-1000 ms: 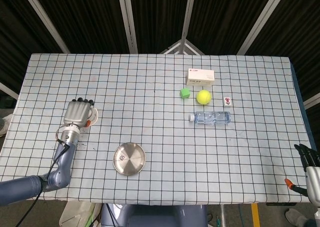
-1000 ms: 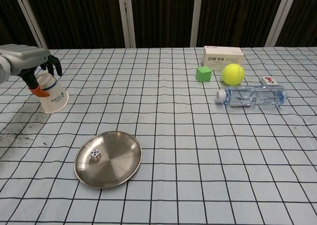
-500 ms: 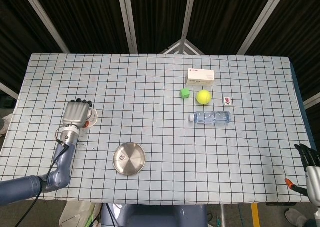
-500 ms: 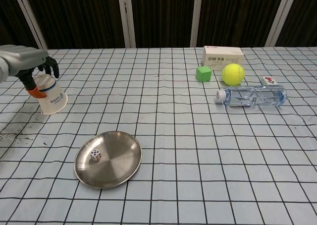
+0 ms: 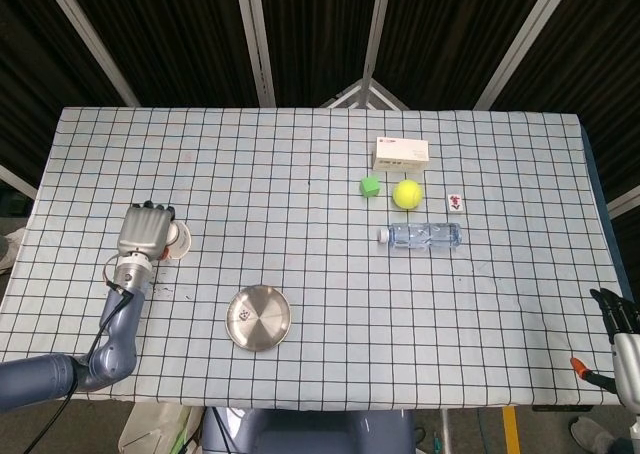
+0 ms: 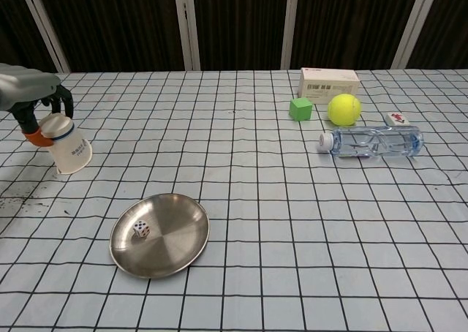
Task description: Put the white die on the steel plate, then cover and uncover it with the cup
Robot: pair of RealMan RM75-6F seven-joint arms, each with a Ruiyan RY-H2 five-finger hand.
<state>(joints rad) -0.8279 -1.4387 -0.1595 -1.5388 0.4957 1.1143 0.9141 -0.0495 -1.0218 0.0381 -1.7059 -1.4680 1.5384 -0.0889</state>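
Far left on the checked surface point(image 6: 278, 222): left hand point(image 6: 28, 98) wrapped over the base of the cup point(image 6: 66, 143), gripping it, cup tilted with one edge of its rim touching the cloth. Nearer the front edge: steel plate point(image 6: 175, 246), white die point(image 6: 141, 229) lying inside on its left half. Right of centre, toward the back: green cube point(image 6: 300, 109), yellow tennis ball point(image 6: 344, 109) beside it, white box point(image 6: 328, 83) behind both, small tile point(image 6: 395, 118) further right, clear water bottle point(image 6: 371, 141) lying on its side in front. Far right, over the surface's front corner: right hand point(image 5: 618, 324), fingers only partly in view, cannot tell whether spread or curled.
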